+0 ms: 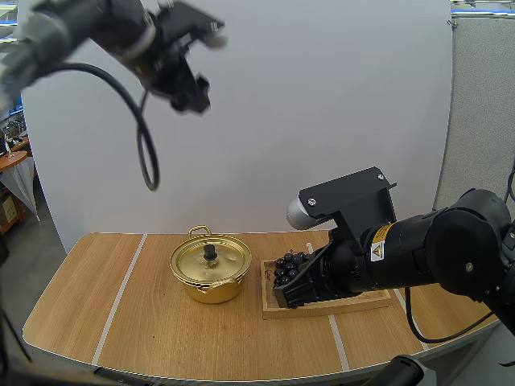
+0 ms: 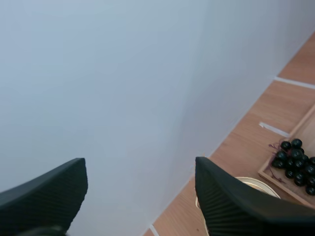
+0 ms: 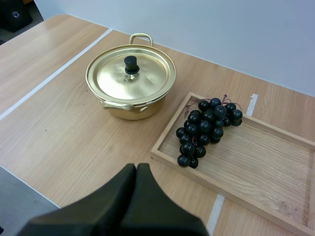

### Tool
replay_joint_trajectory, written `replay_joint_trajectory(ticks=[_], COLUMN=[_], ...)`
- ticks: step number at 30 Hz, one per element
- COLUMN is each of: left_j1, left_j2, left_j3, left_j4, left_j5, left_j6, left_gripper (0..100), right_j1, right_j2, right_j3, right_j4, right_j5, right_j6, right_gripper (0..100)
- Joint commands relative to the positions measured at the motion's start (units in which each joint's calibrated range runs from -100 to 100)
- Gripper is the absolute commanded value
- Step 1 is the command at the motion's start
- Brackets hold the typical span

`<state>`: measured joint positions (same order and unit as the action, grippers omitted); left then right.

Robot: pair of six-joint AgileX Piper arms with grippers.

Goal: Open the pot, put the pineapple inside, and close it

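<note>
Your left gripper (image 2: 140,169) stands wide open, empty; your right gripper (image 3: 136,169) is closed on nothing, near the wooden tray (image 3: 246,162).

You have a wooden table (image 1: 121,322), light wood grain, with rounded near corners. Three white lines (image 1: 119,297) cross the top from the far edge toward the near edge: one left of centre, two on the right half.

Two things sit directly on the top. A gold pot (image 3: 123,112) stands upright near the middle, between the left and middle lines, with its lid (image 3: 142,81) seated flat, a black knob (image 3: 131,64) at the lid's centre and a loop handle (image 3: 141,37) on the far side. A shallow wooden tray (image 3: 256,172) lies just beside the pot on its right, apart from it, straddling the middle line.
</note>
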<state>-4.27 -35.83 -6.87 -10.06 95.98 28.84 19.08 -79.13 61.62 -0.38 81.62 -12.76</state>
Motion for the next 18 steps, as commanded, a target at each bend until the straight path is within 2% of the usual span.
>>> replay_joint_trajectory(ticks=[1, 6, 8, 10, 14, 18], left_j1=[-0.14, -0.14, -0.14, -0.14, -0.14, -0.14], left_j2=[-6.0, -14.48, -17.51, -20.12, -24.05, -27.34], left_j3=[-2.42, -2.77, -2.77, -2.77, -2.44, -0.94], left_j4=[0.13, 0.13, 0.13, 0.13, 0.13, 0.13], left_j5=[1.21, 2.75, 4.02, 4.02, 4.02, 4.02], left_j6=[-0.39, -0.39, -1.28, -2.29, -3.5, -6.96], left_gripper=[100, 100, 81, 52, 0, 0], right_j1=[-0.27, -0.27, -0.27, -0.27, -0.27, -1.06], right_j2=[-0.54, -0.54, -0.54, -0.54, -0.54, -1.8], right_j3=[-0.23, -0.23, -0.23, -0.23, -0.23, -0.23], right_j4=[0.07, 0.68, 1.02, 1.02, 2.82, 7.28], right_j5=[0.06, 0.06, 0.06, 0.06, 0.06, -0.32], right_j6=[0.21, 0.21, 0.21, 0.21, 0.21, 0.21], right_gripper=[0, 0, 0, 0, 0, 0])
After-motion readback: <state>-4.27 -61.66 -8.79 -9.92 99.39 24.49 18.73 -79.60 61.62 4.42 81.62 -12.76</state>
